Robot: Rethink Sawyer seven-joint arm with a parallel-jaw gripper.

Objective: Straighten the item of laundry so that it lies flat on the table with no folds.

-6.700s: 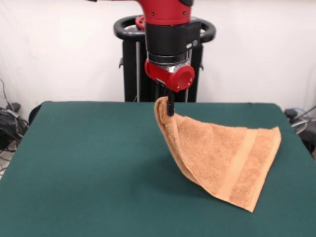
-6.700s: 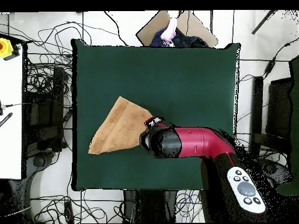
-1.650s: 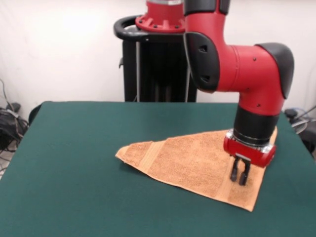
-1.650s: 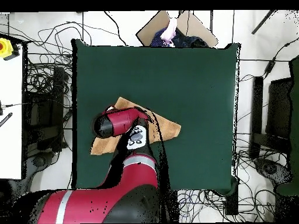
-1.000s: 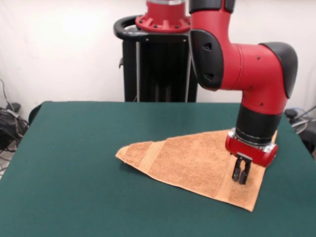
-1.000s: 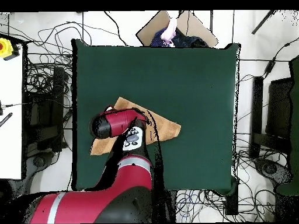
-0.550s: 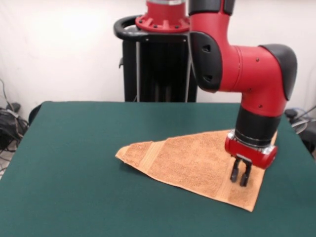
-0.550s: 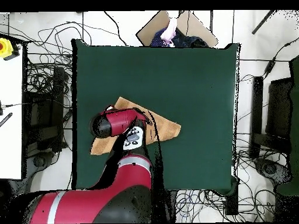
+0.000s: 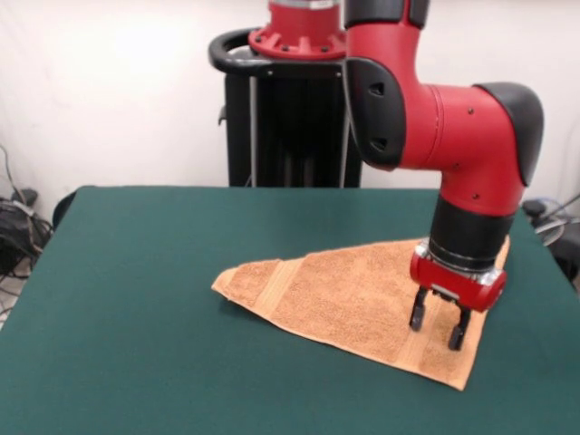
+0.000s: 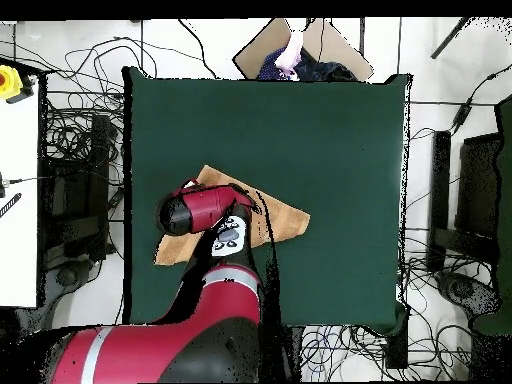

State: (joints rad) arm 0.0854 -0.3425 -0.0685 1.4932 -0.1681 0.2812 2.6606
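The peach terry towel [image 9: 344, 294] lies on the dark green table [image 9: 145, 308], folded over into a rough triangle whose point faces left in the front view. A woven band runs near its right edge and another near the left tip. My gripper [image 9: 439, 327] hangs open just above the towel's right end, its two fingers spread with nothing between them. Seen from overhead, the red arm covers much of the towel [image 10: 285, 220], and the gripper itself is hidden under the wrist.
Cables and equipment lie on the floor around the table [image 10: 330, 130]. A cardboard piece [image 10: 300, 45] sits beyond the table's far edge in the overhead view. A white bench [image 10: 18, 190] stands at the overhead view's left.
The gripper's fingers, close together half a second ago, have spread open over the towel's right end. Earlier the arm laid the lifted towel down and moved to this end.
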